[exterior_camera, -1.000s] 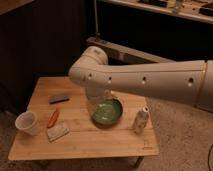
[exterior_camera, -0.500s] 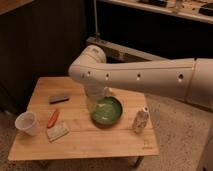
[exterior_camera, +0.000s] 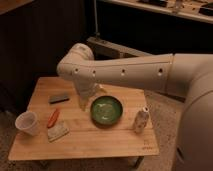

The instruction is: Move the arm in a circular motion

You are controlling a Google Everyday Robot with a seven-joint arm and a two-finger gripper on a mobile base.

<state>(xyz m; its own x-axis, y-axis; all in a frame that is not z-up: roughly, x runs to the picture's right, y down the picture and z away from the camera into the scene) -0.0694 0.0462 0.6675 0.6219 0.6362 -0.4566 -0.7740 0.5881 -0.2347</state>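
Observation:
The arm (exterior_camera: pixel 130 72) is a thick cream-white tube with small dark holes. It reaches in from the right across the wooden table (exterior_camera: pixel 115 142) to a rounded joint (exterior_camera: pixel 75 65) above the table's far left part. From that joint a short segment drops toward the tabletop. The gripper (exterior_camera: pixel 85 102) hangs at its tip, just left of a green bowl (exterior_camera: pixel 106 110) and well above the wood. It holds nothing that I can see.
On the table are a white cup (exterior_camera: pixel 27 123) at the front left, an orange stick-like item (exterior_camera: pixel 53 117), a pale flat packet (exterior_camera: pixel 58 132), a dark flat object (exterior_camera: pixel 59 99), and a small white bottle (exterior_camera: pixel 141 120) right of the bowl. Dark cabinets stand behind.
The arm's rounded joint and the gripper below it have swung a little to the left. The things on the table have not moved.

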